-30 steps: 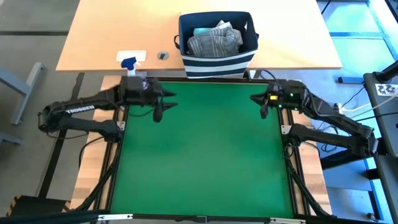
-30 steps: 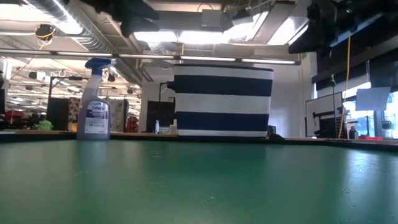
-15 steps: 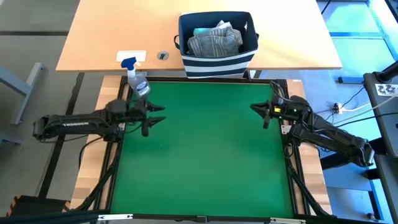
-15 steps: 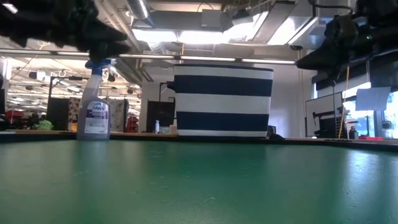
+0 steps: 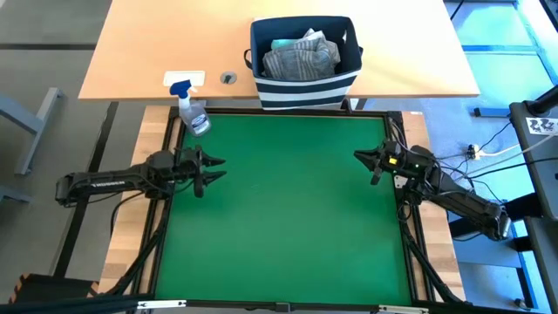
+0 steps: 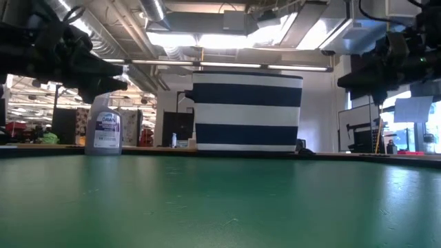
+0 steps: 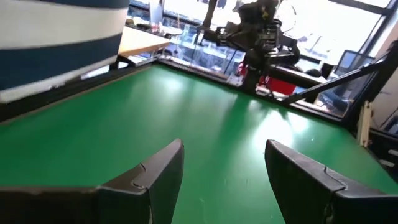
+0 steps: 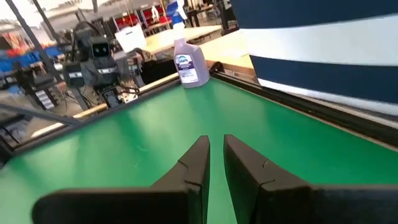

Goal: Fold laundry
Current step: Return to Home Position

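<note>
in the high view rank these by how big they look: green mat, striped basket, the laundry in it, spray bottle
Largest to smallest, as seen in the high view:
1. green mat
2. striped basket
3. laundry, which fits inside the basket's rim
4. spray bottle

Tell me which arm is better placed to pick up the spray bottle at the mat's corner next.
Probably left. The left gripper hovers at the left edge of the green mat, near the spray bottle, jaws open. The right gripper is across the mat, far from it.
</note>
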